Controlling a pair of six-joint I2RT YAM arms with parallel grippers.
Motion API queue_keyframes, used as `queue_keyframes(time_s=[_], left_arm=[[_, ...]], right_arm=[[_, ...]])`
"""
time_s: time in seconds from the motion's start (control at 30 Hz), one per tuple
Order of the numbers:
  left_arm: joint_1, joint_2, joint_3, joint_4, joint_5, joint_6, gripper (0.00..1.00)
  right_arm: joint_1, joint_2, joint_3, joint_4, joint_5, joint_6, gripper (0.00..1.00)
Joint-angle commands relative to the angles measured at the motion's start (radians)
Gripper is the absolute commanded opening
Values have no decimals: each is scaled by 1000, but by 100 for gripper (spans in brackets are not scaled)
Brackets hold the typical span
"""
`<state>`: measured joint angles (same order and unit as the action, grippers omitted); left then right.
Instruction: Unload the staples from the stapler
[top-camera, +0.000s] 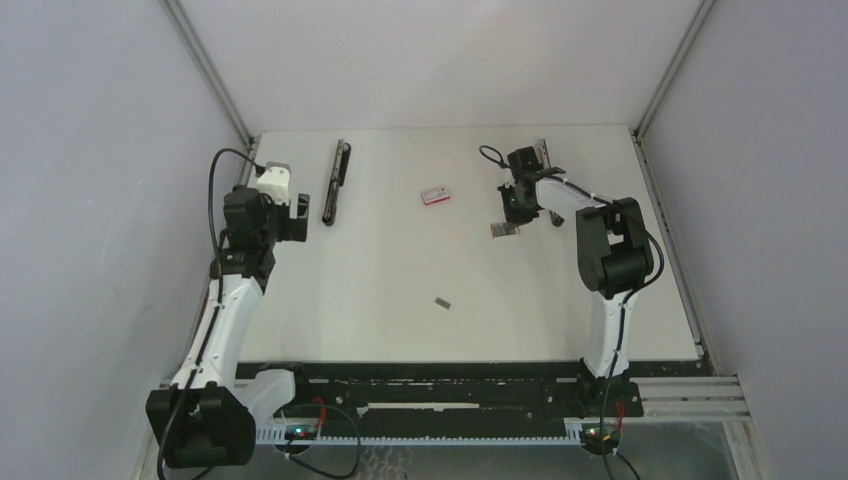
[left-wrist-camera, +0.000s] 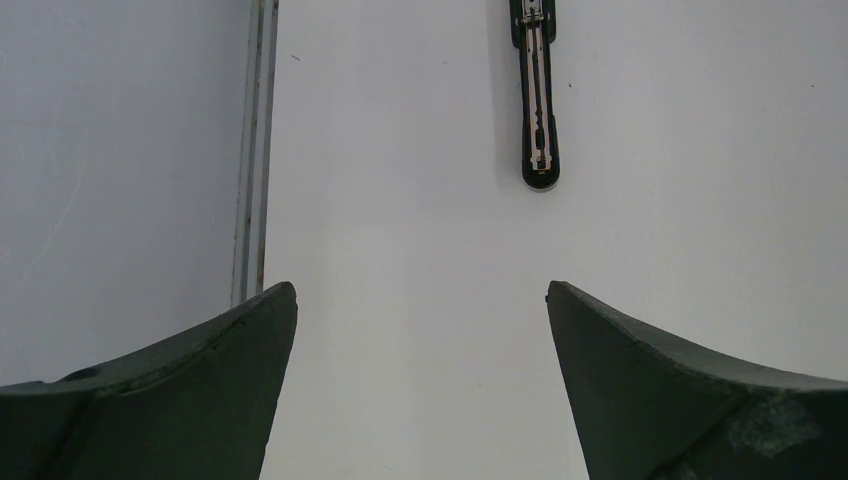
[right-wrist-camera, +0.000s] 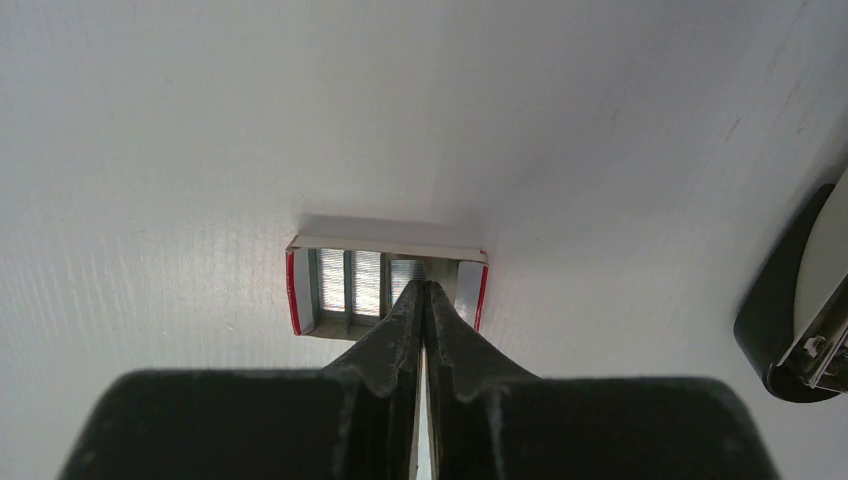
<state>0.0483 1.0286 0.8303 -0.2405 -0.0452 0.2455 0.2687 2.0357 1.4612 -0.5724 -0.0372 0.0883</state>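
A black stapler (top-camera: 335, 180) lies opened flat at the back left; it also shows in the left wrist view (left-wrist-camera: 537, 90), its metal channel facing up. My left gripper (left-wrist-camera: 420, 300) is open and empty, nearer than that stapler. A second stapler (right-wrist-camera: 800, 310) lies at the back right. My right gripper (right-wrist-camera: 422, 287) is shut, its tips over a small open red-and-white box (right-wrist-camera: 300, 290) that holds strips of staples (right-wrist-camera: 350, 280). A thin pale sliver shows between its fingers; I cannot tell what it is.
A closed red-and-white box (top-camera: 435, 195) lies at the back middle. A small grey piece (top-camera: 444, 302), perhaps a staple strip, lies nearer the front. The table's left rail (left-wrist-camera: 255, 150) runs beside my left gripper.
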Motion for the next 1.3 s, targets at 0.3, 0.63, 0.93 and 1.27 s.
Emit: queue_keyframes(time_s=[0.3,0.63,0.93,1.27], left_arm=[[2,-5,-26,47,16,-18,100],[1,-2,-25,48,19,-17,100],[1,-1,-25,49,15,-18,100],[3,-2,-25,49,9,-15,100]], right_arm=[[6,1,14,14,7,5,9],[14,-90,55,-22,-30,-18,15],[69,-211,61,-47,13,-92,42],[185,-292,-10,-87,-10,-249,100]])
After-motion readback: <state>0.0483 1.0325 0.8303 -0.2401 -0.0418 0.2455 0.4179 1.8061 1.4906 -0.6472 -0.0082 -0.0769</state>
